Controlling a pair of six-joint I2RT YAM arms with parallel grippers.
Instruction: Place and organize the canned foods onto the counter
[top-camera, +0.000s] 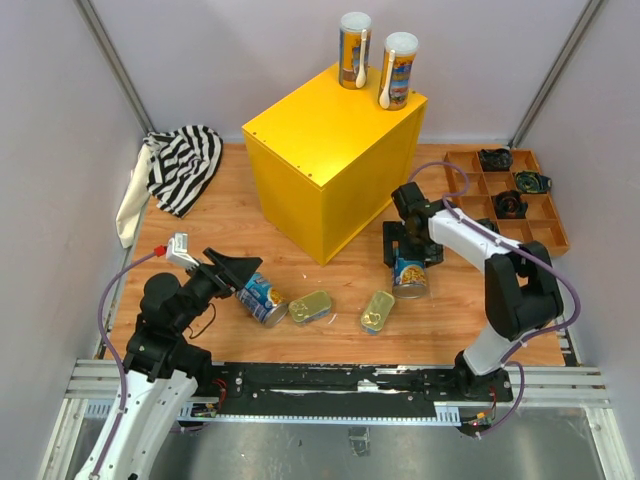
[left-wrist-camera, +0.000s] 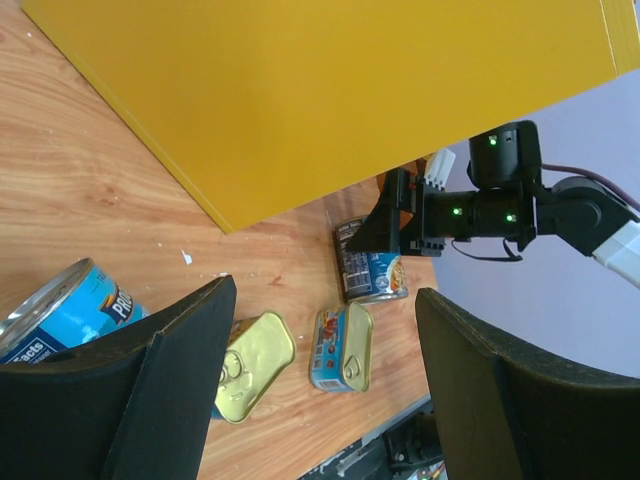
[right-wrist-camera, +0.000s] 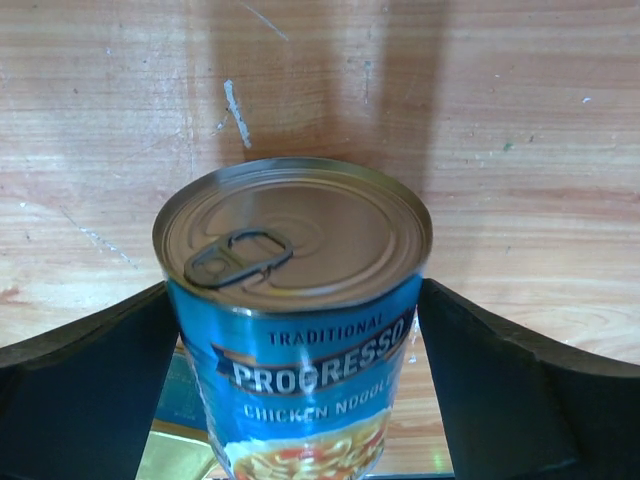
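Wood tabletop (right-wrist-camera: 500, 120) frames the soup can (right-wrist-camera: 292, 270), base cropped, in open right gripper (right-wrist-camera: 295, 300).

The left gripper (left-wrist-camera: 325, 298) gapes wide across the bottom. A blue can (left-wrist-camera: 60, 312) lies lower left, with a gold tin (left-wrist-camera: 250, 362) and a labelled tin (left-wrist-camera: 342, 347) at lower centre. The right gripper (left-wrist-camera: 380, 238) straddles a can (left-wrist-camera: 372, 272) on its side below the yellow box (left-wrist-camera: 330, 90).

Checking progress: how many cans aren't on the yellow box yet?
4: a Progresso soup can between the right gripper's open jaws, a second soup can lying by the left gripper, two flat golden tins between them. None seems hidden.
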